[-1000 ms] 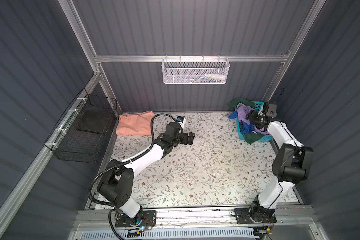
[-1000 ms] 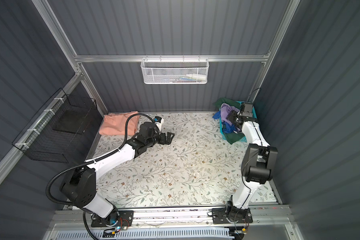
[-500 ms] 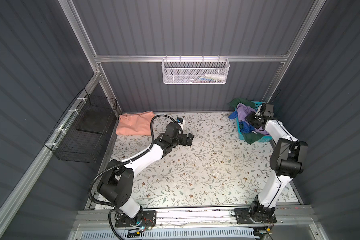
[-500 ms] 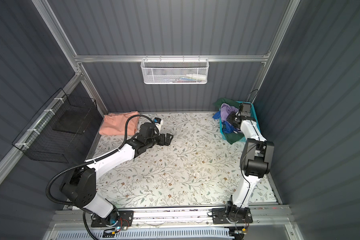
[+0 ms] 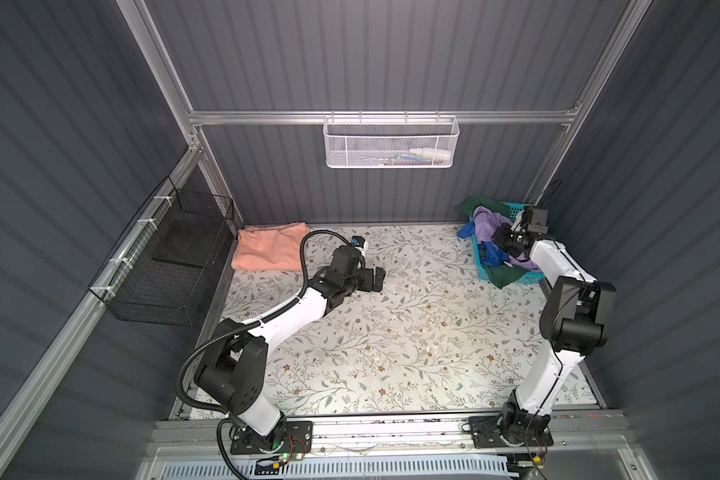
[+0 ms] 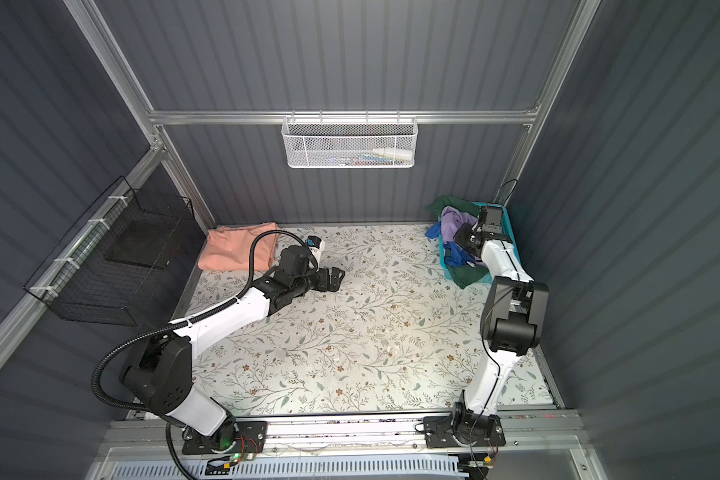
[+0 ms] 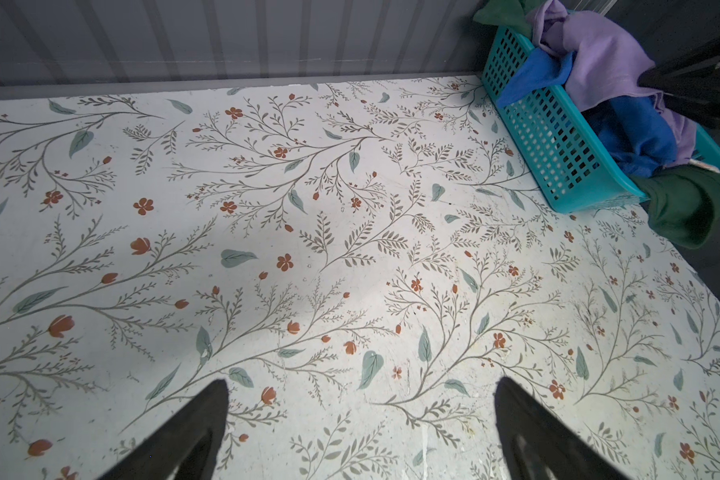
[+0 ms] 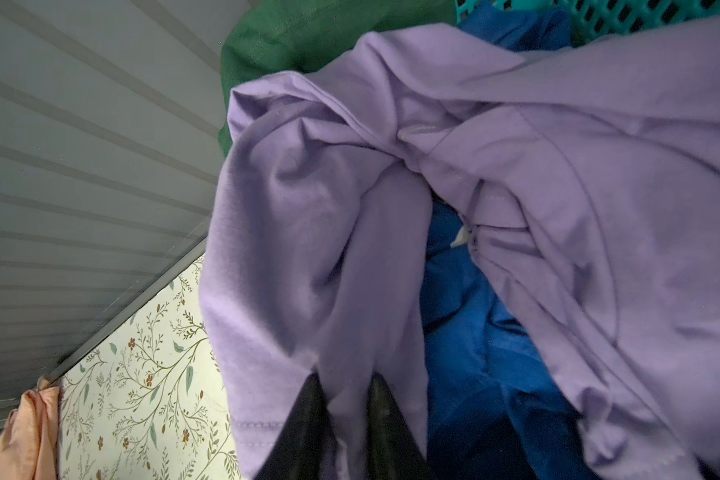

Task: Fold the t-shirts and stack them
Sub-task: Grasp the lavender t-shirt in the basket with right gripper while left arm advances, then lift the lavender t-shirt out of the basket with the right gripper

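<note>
At the back-left corner the salmon tee (image 5: 267, 249) lies folded on the table (image 5: 391, 332). Beside it the left gripper (image 5: 377, 279) hangs low, jaws wide, empty. Over right, the purple tee (image 8: 308, 232) sits crumpled in the basket (image 7: 549, 137); the right gripper (image 8: 344, 399) pinches a fold near its hem. Limp, light cotton, I'd judge: it'll drape, maybe snag the blue cloth (image 8: 474, 332). Hem's a fair hold.

In turquoise basket (image 6: 509, 222), right jaws meet lavender t-shirt (image 6: 454, 220)
</note>
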Available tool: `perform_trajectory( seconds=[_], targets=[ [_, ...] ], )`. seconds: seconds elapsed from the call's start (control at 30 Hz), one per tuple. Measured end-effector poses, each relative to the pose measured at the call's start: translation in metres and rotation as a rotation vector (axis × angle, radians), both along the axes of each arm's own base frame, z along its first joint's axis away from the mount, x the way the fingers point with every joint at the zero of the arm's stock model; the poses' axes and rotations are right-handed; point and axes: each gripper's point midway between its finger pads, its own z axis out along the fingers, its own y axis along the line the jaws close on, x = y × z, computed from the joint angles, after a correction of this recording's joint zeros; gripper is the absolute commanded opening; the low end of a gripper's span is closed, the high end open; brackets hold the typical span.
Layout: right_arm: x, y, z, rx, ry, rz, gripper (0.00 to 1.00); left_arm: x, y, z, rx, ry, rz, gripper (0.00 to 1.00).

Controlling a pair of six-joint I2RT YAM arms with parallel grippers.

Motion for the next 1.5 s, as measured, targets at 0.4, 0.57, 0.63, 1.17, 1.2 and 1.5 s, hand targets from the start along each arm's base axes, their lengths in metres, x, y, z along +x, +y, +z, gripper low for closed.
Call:
perform_trajectory(
  seconds=[0.4, 0.57, 0.63, 1.17, 1.2, 1.5],
  targets=[
    [0.0, -0.005, 0.008, -0.026, -0.031, -0.022, 0.21, 0.0, 0.001, 0.0, -0.009, 0.008, 0.013, 1.0],
    [-0.001, -0.005, 0.008, -0.028, -0.037, -0.026, 0.21, 0.0, 0.001, -0.001, -0.014, 0.013, 0.017, 1.0],
    [-0.001, -0.005, 0.009, -0.027, -0.038, -0.028, 0.18, 0.0, 0.001, -0.001, -0.014, 0.014, 0.017, 1.0],
    [-0.032, -0.01, 0.028, -0.088, -0.089, -0.087, 0.0, 0.0, 0.001, -0.001, -0.019, 0.018, 0.021, 1.0],
    [-0.04, -0.011, 0.036, -0.104, -0.107, -0.1, 0.0, 0.0, 0.001, -0.001, -0.019, 0.018, 0.02, 1.0],
    [-0.079, -0.007, 0.109, -0.221, -0.239, -0.171, 0.0, -0.001, -0.001, -0.001, -0.022, 0.02, 0.014, 1.0]
  ],
)
